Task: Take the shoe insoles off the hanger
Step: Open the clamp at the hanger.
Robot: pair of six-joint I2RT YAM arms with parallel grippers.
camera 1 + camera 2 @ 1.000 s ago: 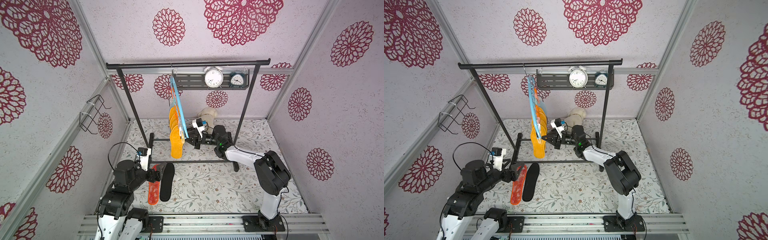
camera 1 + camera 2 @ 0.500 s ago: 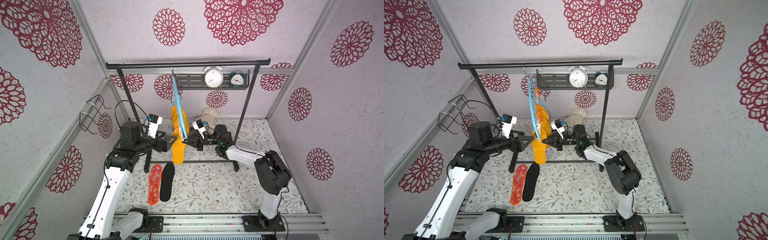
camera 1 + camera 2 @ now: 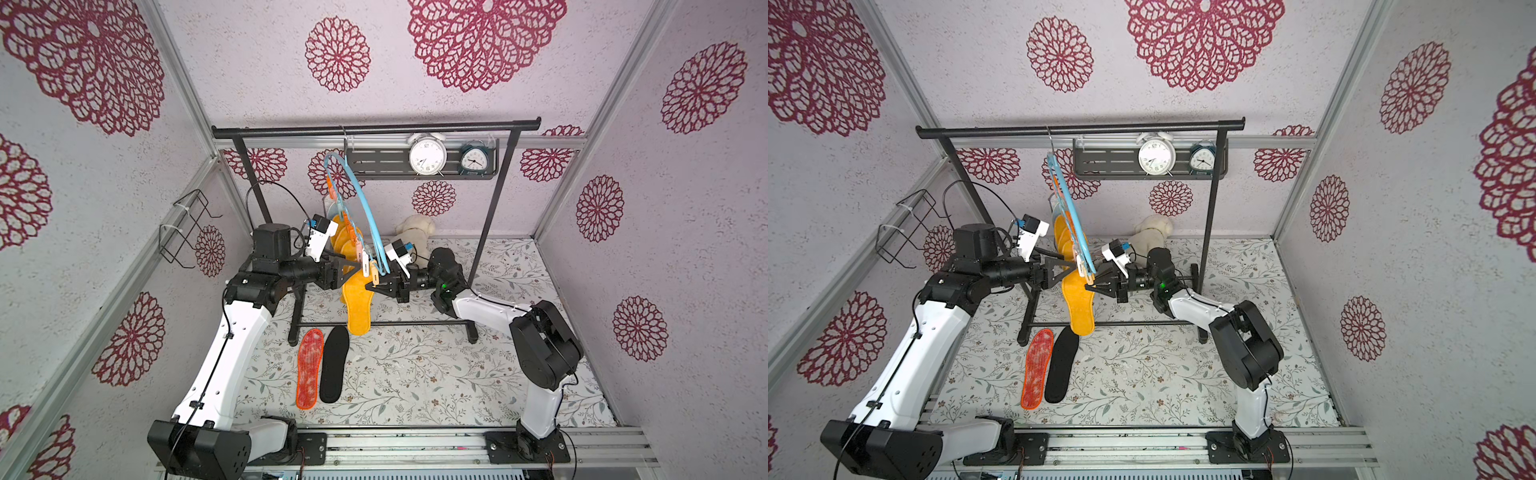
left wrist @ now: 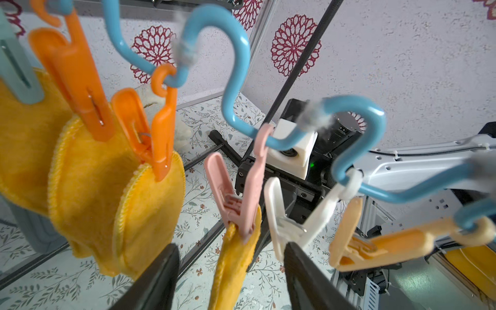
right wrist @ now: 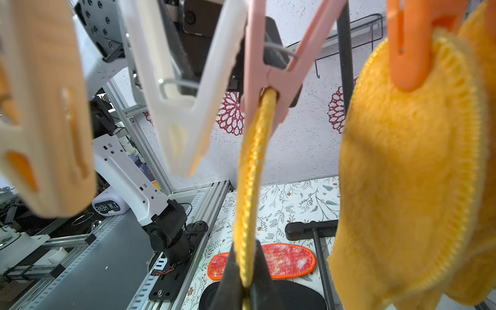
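Observation:
The light-blue hanger (image 3: 365, 208) (image 3: 1069, 208) (image 4: 236, 67) hangs from the rack with several orange-yellow shoe insoles (image 3: 345, 237) (image 4: 88, 188) (image 5: 416, 174) pegged on. A pink peg (image 4: 241, 204) (image 5: 271, 80) holds the front insole (image 3: 357, 303) (image 3: 1079, 305) (image 4: 230, 268) (image 5: 252, 188). My right gripper (image 3: 368, 286) (image 3: 1090, 286) (image 5: 245, 249) is shut on that insole's edge. My left gripper (image 3: 353, 272) (image 3: 1068, 268) (image 4: 230, 249) is open, a finger on either side of it below the peg, not touching. A red insole (image 3: 309, 368) (image 3: 1038, 368) and a black one (image 3: 334, 370) (image 3: 1062, 365) lie on the floor.
The black rack (image 3: 374, 126) stands in front of a shelf with a white clock (image 3: 427, 154) and a dark clock (image 3: 473, 158). Its base bar (image 3: 415, 322) crosses the floor. A plush toy (image 3: 415, 232) sits behind. A wire basket (image 3: 185, 232) hangs on the left wall. An empty white peg (image 4: 292, 222) is beside the pink one.
My left arm rose from above the red insole up to the hanger, and its jaws narrowed around the front insole. The right gripper kept its grip; the hanger swung.

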